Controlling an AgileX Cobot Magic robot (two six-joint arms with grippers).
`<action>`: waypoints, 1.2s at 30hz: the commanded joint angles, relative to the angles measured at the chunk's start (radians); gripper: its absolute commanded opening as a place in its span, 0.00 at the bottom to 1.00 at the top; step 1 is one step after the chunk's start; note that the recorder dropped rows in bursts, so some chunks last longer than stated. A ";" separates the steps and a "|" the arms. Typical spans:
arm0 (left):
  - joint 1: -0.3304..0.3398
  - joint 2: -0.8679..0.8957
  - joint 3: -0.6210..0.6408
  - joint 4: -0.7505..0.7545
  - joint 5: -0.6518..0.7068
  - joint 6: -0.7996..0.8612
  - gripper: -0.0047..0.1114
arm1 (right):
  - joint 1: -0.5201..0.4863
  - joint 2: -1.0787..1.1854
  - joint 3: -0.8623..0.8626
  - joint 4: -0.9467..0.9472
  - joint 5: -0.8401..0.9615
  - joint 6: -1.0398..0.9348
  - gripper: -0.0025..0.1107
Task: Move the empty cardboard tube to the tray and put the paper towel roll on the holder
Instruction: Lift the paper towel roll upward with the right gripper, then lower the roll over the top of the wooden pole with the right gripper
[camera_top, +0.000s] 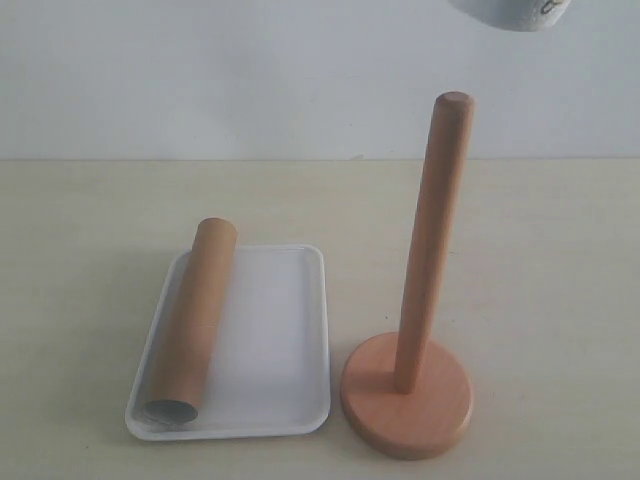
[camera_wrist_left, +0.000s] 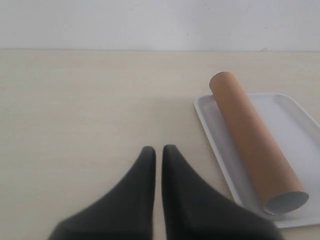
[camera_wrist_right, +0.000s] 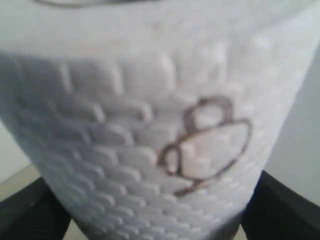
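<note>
The brown cardboard tube (camera_top: 193, 320) lies lengthwise along the left side of the white tray (camera_top: 275, 340); the left wrist view shows the tube (camera_wrist_left: 255, 142) and the tray (camera_wrist_left: 295, 117) too. The wooden holder (camera_top: 408, 395) stands right of the tray, its dowel (camera_top: 432, 240) upright and bare. High above the dowel, the bottom of the paper towel roll (camera_top: 515, 12) shows at the top edge. In the right wrist view the embossed roll (camera_wrist_right: 150, 120) fills the frame between my right gripper's dark fingers (camera_wrist_right: 287, 207). My left gripper (camera_wrist_left: 159, 149) is shut and empty over bare table beside the tray.
A pale wooden table (camera_top: 560, 250) carries everything, with a plain white wall (camera_top: 200, 80) behind it. Bare tabletop (camera_wrist_left: 90, 100) stretches away from the tray on the left gripper's side.
</note>
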 joint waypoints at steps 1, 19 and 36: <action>0.003 -0.004 0.003 0.000 0.002 0.002 0.08 | 0.002 -0.009 -0.023 -0.002 0.043 0.047 0.02; 0.003 -0.004 0.003 0.000 0.002 0.002 0.08 | 0.002 -0.009 -0.023 -0.039 0.183 0.091 0.02; 0.003 -0.004 0.003 0.000 0.002 0.002 0.08 | 0.002 -0.006 -0.023 0.012 0.123 0.089 0.02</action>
